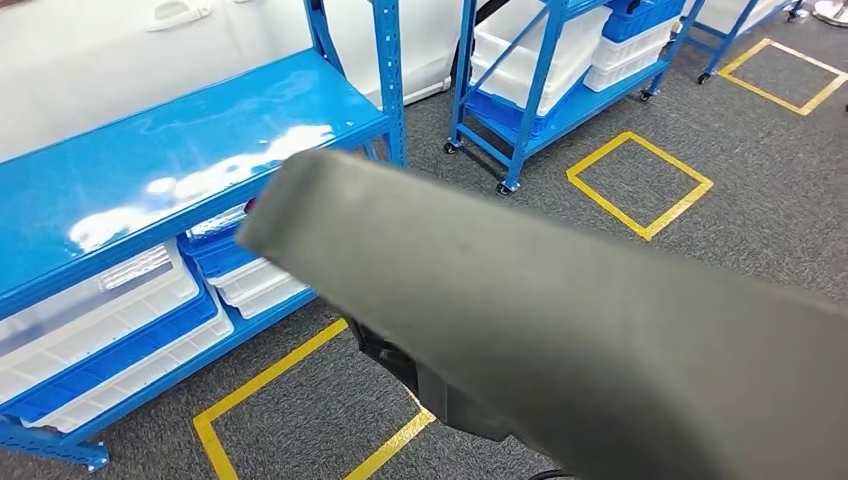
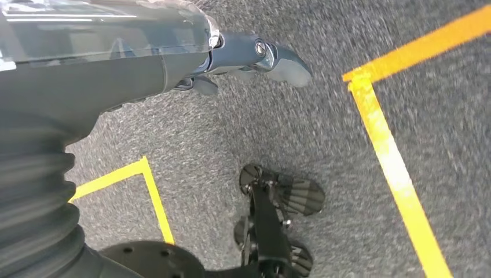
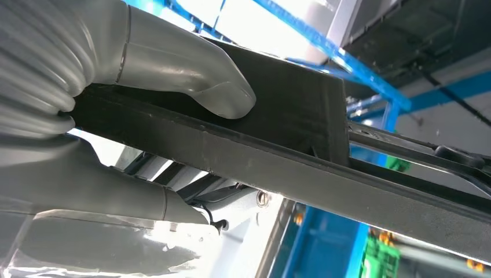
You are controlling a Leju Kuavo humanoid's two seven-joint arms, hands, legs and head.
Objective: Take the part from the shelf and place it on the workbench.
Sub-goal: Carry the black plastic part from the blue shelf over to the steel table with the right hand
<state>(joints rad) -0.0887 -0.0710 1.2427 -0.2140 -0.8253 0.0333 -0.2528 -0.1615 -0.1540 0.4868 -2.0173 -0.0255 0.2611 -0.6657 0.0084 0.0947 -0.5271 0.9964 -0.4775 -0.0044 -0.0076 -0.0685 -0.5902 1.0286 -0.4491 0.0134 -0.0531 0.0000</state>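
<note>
The part point(image 1: 560, 320) is a long, flat dark grey piece held up close in the head view, slanting from the picture's middle down to the lower right. In the right wrist view my right hand point(image 3: 69, 52) grips one end of the part point(image 3: 301, 104), thumb point(image 3: 191, 75) pressed on its broad face and other fingers under it. A dark piece of the part itself peeks out below its broad face. My left hand point(image 2: 249, 58) hangs over the grey carpet, holding nothing, its fingers loosely apart.
A blue shelf point(image 1: 180, 150) with a glossy top stands at the left, with white and blue bins point(image 1: 110, 310) below it. A second blue wheeled rack point(image 1: 540, 90) stands further back. Yellow tape squares point(image 1: 640, 185) mark the grey carpet.
</note>
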